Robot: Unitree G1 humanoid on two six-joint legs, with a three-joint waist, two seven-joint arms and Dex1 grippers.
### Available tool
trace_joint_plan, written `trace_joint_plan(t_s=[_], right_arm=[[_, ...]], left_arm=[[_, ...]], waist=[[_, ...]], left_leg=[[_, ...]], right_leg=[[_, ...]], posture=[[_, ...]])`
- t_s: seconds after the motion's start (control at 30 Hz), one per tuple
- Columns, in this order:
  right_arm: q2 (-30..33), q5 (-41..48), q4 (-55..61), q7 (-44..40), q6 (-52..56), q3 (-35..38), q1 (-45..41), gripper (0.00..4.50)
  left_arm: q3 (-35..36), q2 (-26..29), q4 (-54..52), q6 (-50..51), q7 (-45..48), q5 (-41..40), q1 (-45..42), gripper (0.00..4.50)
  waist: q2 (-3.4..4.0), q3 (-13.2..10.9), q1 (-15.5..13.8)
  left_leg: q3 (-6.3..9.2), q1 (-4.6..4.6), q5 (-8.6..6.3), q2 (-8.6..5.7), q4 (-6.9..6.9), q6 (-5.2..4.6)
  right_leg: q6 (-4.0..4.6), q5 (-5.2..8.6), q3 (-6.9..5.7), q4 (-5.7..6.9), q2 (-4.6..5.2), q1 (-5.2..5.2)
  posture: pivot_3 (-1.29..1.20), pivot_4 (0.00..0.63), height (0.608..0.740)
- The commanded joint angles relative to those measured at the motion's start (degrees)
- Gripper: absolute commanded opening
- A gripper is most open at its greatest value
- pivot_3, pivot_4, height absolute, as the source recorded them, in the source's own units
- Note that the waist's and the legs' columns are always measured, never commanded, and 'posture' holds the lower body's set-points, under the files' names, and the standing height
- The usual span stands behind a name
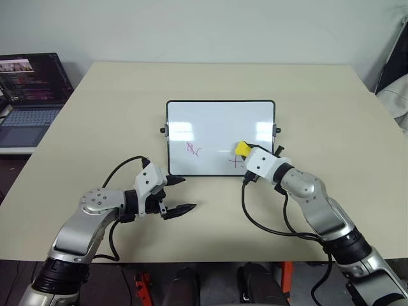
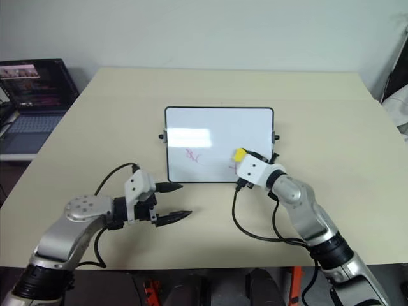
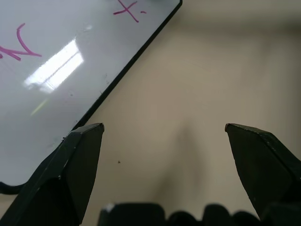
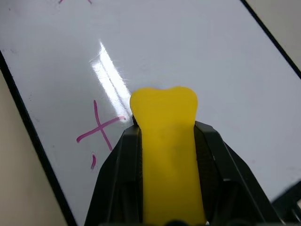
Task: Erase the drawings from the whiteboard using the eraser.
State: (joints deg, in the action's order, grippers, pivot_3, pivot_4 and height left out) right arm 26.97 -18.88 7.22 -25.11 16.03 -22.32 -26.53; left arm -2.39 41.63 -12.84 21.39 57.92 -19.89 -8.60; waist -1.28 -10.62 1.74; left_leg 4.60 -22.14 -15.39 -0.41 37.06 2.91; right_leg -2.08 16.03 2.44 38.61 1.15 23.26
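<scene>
Right hand grips the eraser at the board's lower right, beside the cross. Press flat, wipe across it. Left hand is open.

Silver-grey jointed arms, white wrist housings, looping black cables; black pointed fingers, perhaps ridged along their inner edges.

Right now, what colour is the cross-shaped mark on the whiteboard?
Pink-red, thin marker strokes; the cross shows best in the right wrist view.
</scene>
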Motion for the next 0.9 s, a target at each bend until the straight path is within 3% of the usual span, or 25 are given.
trace_joint_plan(t_s=[0.03, 0.17, 0.4, 0.63, 0.9], right_arm=[[1.00, -1.32, -1.36, -5.56, 1.22, -2.50, -0.60, 1.12], [2.53, -1.80, -1.07, -10.40, 2.15, -3.97, 0.06, 1.12], [-0.95, -4.71, -5.12, 0.14, 0.72, 1.24, -4.01, 1.12], [-0.10, -3.41, -1.78, -9.24, -2.07, -4.42, -0.74, 1.12], [-0.72, -7.54, -6.18, -1.90, 1.18, 0.87, -3.25, 1.12]], left_arm=[[0.32, 0.23, -0.96, -1.86, 0.37, 0.27, 0.70, 4.50], [0.63, 0.20, -0.91, -2.26, 0.44, 0.26, 1.04, 4.50], [0.37, -0.13, -1.23, -2.15, 0.31, 0.01, 0.84, 4.50], [-0.21, -0.58, -1.76, -0.68, 0.04, -0.32, -0.58, 4.50], [-0.37, -0.77, -2.54, 0.33, -0.30, -0.56, -0.94, 4.50]], waist=[[-0.04, 0.02, 0.08], [-0.07, 0.05, 0.10], [-0.06, 0.04, 0.12], [-0.13, 0.08, 0.12], [-0.13, 0.09, 0.33]], left_leg=[[-0.01, 0.01, 0.00, 0.00, 0.00, 0.00], [-0.02, 0.18, 0.00, 0.01, 0.04, -0.01], [-0.01, 0.32, 0.19, 0.04, 0.13, -0.02], [-0.01, 0.31, 0.31, 0.00, 0.11, -0.08], [0.03, 0.32, 0.31, 0.00, 0.12, -0.07]], right_leg=[[0.00, 0.00, 0.02, 0.01, 0.00, 0.00], [0.00, 0.00, 0.04, 0.15, 0.01, -0.10], [0.14, -0.09, 0.04, 0.40, -0.04, -0.13], [0.14, -0.14, -0.05, 0.40, -0.06, -0.19], [0.14, -0.15, 0.00, 0.44, -0.06, -0.14]], posture=[[0.00, 0.150, 0.740], [0.00, 0.150, 0.740], [0.00, 0.150, 0.740], [0.00, 0.150, 0.740], [0.00, 0.150, 0.740]])
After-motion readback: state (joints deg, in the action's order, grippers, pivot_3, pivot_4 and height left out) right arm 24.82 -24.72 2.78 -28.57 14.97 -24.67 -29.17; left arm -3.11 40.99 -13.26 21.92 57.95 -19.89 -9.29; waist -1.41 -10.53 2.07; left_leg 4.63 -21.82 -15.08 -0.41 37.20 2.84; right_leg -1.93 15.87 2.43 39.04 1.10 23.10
